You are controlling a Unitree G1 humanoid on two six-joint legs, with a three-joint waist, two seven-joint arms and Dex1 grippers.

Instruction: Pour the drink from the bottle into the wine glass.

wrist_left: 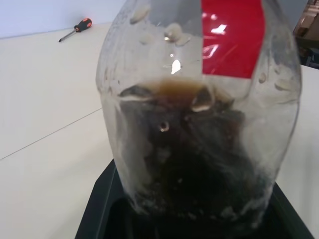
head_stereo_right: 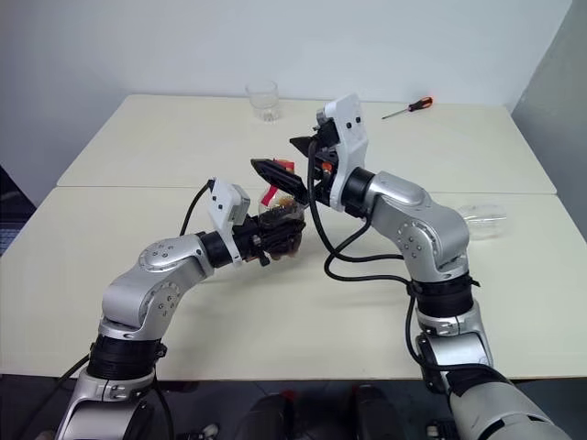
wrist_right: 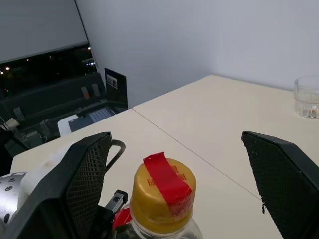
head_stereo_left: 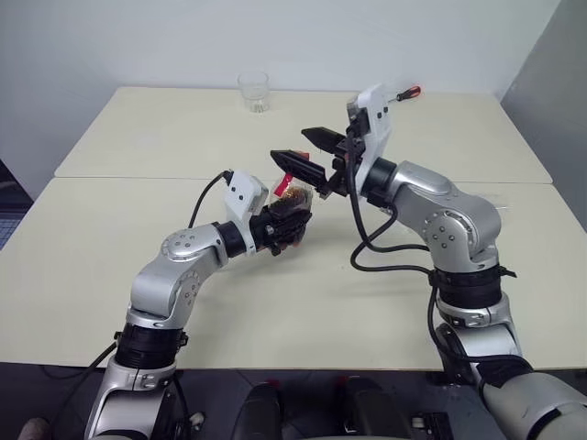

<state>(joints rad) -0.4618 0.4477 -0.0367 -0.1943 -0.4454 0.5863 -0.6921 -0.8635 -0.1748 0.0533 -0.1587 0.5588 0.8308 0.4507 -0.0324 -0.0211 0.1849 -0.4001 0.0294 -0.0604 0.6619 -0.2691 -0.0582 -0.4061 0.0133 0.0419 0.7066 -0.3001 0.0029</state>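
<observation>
While left gripper pinches the bottle, right gripper stands spread either side of the cap. Uncapping stage; next, those fingers likely must close squarely on it and twist.

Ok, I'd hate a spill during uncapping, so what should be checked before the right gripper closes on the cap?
1. Bottle clamped in the left gripper: ok.
2. Right gripper open, one finger on each side of the cap: ok.
3. Cap on the neck, red tape across it: ok.
4. Drink inside the bottle, none on the table: ok.
5. Wine glass upright and within reach: cannot tell; a clear object lies beside the right arm.
</observation>
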